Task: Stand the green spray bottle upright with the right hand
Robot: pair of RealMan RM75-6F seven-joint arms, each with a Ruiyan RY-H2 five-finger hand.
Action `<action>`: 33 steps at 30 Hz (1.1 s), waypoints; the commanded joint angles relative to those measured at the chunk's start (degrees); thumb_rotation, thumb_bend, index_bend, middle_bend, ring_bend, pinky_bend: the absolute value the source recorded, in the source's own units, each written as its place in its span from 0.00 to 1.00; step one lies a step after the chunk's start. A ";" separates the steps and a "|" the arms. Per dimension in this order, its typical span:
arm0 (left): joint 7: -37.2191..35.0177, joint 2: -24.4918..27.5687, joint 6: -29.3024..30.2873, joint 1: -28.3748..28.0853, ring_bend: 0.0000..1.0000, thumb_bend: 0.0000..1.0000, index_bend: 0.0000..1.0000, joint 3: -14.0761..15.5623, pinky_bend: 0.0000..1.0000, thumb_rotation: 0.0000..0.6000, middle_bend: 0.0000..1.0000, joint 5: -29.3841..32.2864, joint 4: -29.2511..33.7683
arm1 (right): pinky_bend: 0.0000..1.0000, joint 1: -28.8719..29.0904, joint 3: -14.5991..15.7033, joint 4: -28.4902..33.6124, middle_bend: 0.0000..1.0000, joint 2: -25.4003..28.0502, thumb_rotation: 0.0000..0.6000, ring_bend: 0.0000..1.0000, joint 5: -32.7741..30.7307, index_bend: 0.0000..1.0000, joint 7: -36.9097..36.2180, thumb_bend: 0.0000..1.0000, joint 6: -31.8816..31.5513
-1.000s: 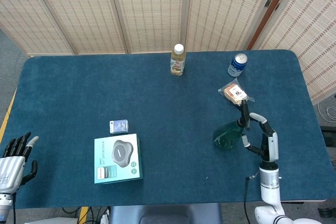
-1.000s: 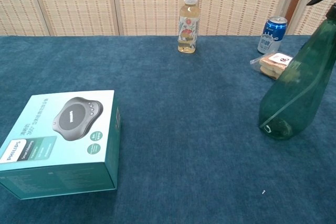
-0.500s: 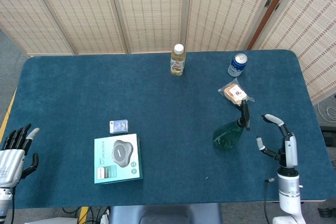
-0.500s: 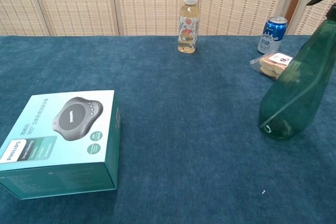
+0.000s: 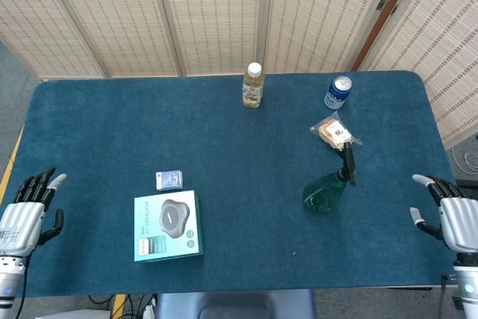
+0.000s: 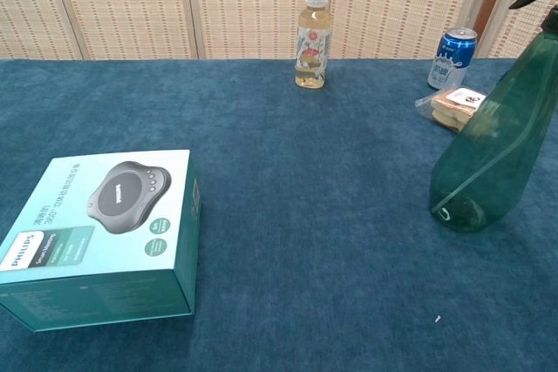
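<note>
We saw the translucent green plastic spray bottle point(image 5: 326, 191) with its black trigger head standing upright on the dark blue cloth-covered table point(image 5: 224, 140), near a clear-wrapped snack packet point(image 5: 333, 133). Our right hand point(image 5: 450, 217) hung well apart from it at the table's edge, fingers spread, holding nothing. Our left hand point(image 5: 28, 212) was likewise spread and empty.

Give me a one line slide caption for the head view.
Green spray bottle stands upright on the blue table; right hand open and clear of it.
</note>
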State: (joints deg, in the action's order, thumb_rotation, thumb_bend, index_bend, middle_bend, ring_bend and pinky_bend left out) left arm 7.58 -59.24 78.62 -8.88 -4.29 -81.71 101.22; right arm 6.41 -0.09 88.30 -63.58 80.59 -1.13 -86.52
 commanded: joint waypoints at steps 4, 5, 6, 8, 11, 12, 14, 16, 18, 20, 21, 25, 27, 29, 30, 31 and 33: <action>0.84 -1.65 -0.17 -0.40 0.00 0.59 0.09 -0.04 0.00 1.00 0.00 0.66 -0.13 | 0.31 -1.98 3.27 -3.57 0.29 1.28 1.00 0.25 -0.78 0.26 6.96 0.29 4.00; 1.06 -1.94 -0.18 -0.44 0.00 0.59 0.09 -0.01 0.00 1.00 0.00 0.75 -0.29 | 0.31 -2.26 3.35 -3.62 0.29 1.37 1.00 0.25 -0.45 0.26 7.28 0.29 3.63; 1.35 -2.26 -0.18 -0.49 0.00 0.59 0.09 0.05 0.00 1.00 0.00 0.81 -0.41 | 0.30 -2.63 3.35 -3.38 0.29 1.63 1.00 0.25 -0.06 0.25 7.35 0.29 3.08; 1.57 -2.65 -0.12 -0.55 0.00 0.59 0.09 0.15 0.00 1.00 0.00 0.68 -0.46 | 0.30 -3.10 3.17 -2.75 0.29 2.21 1.00 0.25 0.50 0.25 7.21 0.29 2.14; 2.25 -2.95 -0.02 -0.57 0.00 0.59 0.09 0.55 0.00 1.00 0.00 0.26 -0.30 | 0.30 -3.69 2.91 -1.73 0.29 3.13 1.00 0.25 1.29 0.25 6.77 0.29 1.26; 2.51 -2.97 0.02 -0.56 0.00 0.59 0.09 0.65 0.00 1.00 0.00 0.19 -0.23 | 0.30 -3.76 2.86 -1.59 0.29 3.24 1.00 0.25 1.42 0.25 6.75 0.29 1.27; 3.06 -3.02 0.11 -0.50 0.00 0.59 0.09 0.86 0.00 1.00 0.00 0.14 -0.11 | 0.30 -3.79 2.72 -1.27 0.29 3.40 1.00 0.25 1.62 0.25 6.63 0.29 1.56; 3.16 -3.06 0.25 -0.44 0.00 0.59 0.09 0.95 0.00 1.00 0.00 0.14 -0.10 | 0.30 -3.77 2.50 -1.14 0.29 3.41 1.00 0.25 1.89 0.25 6.49 0.29 1.64; 2.85 -3.06 0.29 -0.45 0.00 0.59 0.09 0.91 0.00 1.00 0.00 0.24 -0.17 | 0.30 -3.77 2.30 -0.92 0.29 3.43 1.00 0.25 2.22 0.25 6.17 0.29 1.76; 2.36 -3.06 0.26 -0.54 0.00 0.59 0.09 0.82 0.00 1.00 0.00 0.27 -0.36 | 0.30 -3.78 2.11 -0.71 0.29 3.59 1.00 0.25 2.34 0.25 6.30 0.29 1.94; 2.22 -3.05 0.18 -0.60 0.00 0.59 0.09 0.81 0.00 1.00 0.00 0.29 -0.47 | 0.30 -3.79 1.98 -0.56 0.29 3.65 1.00 0.25 2.37 0.25 6.32 0.29 1.95; 1.72 -3.16 -0.03 -0.68 0.00 0.59 0.09 0.87 0.00 1.00 0.00 0.49 -1.06 | 0.30 -3.80 1.43 0.15 0.29 4.02 1.00 0.25 2.47 0.23 6.06 0.29 2.03; 1.40 -3.22 -0.13 -0.70 0.00 0.59 0.09 0.91 0.00 1.00 0.00 0.64 -1.41 | 0.30 -3.78 1.17 0.43 0.29 4.12 1.00 0.25 2.54 0.23 6.06 0.29 2.11; 1.20 -3.35 -0.21 -0.81 0.00 0.59 0.09 0.85 0.00 1.00 0.00 0.67 -1.80 | 0.30 -3.74 1.01 0.63 0.29 4.19 1.00 0.25 2.51 0.23 6.28 0.29 2.33; 0.93 -3.49 -0.30 -0.93 0.00 0.59 0.09 0.77 0.00 1.00 0.00 0.68 -2.08 | 0.30 -3.66 0.90 0.78 0.29 4.23 1.00 0.25 2.44 0.23 6.53 0.29 2.59; 0.67 -3.59 -0.43 -1.04 0.00 0.59 0.09 0.71 0.00 1.00 0.00 0.73 -2.28 | 0.30 -3.59 0.81 0.89 0.29 4.24 1.00 0.25 2.35 0.23 6.67 0.29 2.81; 0.26 -3.80 -0.83 -1.35 0.00 0.59 0.09 0.57 0.00 1.00 0.00 0.88 -2.83 | 0.30 -3.44 0.58 1.02 0.29 4.20 1.00 0.25 2.16 0.23 6.96 0.29 3.27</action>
State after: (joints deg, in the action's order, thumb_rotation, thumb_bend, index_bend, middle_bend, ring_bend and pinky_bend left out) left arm 7.99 -62.94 77.94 -10.09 -3.65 -80.91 98.56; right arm 2.92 0.56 89.27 -59.36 82.81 5.74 -83.34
